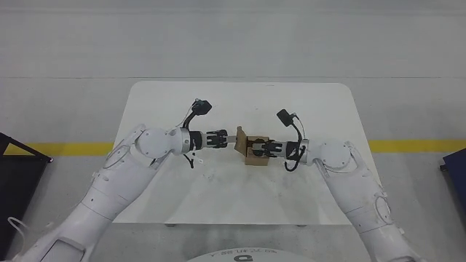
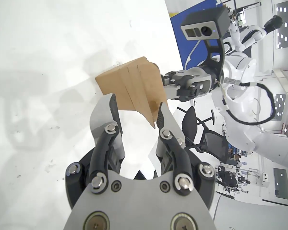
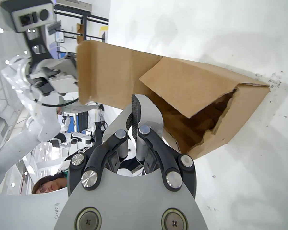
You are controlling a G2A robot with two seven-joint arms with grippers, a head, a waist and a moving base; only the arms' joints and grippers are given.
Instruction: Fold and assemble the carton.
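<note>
Near the middle of the white rectangular worktop (image 1: 240, 102), a brown cardboard carton (image 1: 253, 159), resting on the surface with one flap upright on its left side; just left of it, the left arm's metal pincer (image 2: 136, 101), fingers apart on either side of that flap's edge; just right of it, the right arm's metal pincer (image 3: 134, 98), fingers together, tips at the carton's open side; the two pincers facing each other across the carton.

A white table (image 1: 320, 102) with rounded corners stands on a grey floor (image 1: 233, 22). A yellow line (image 1: 65, 148) crosses the floor from 9 o'clock to 3 o'clock, passing under the table. A dark frame (image 1: 18, 182) sits near 8 o'clock and a blue object (image 1: 455, 166) near 3 o'clock. Small dark scuffs (image 2: 50, 166) mark the tabletop.
</note>
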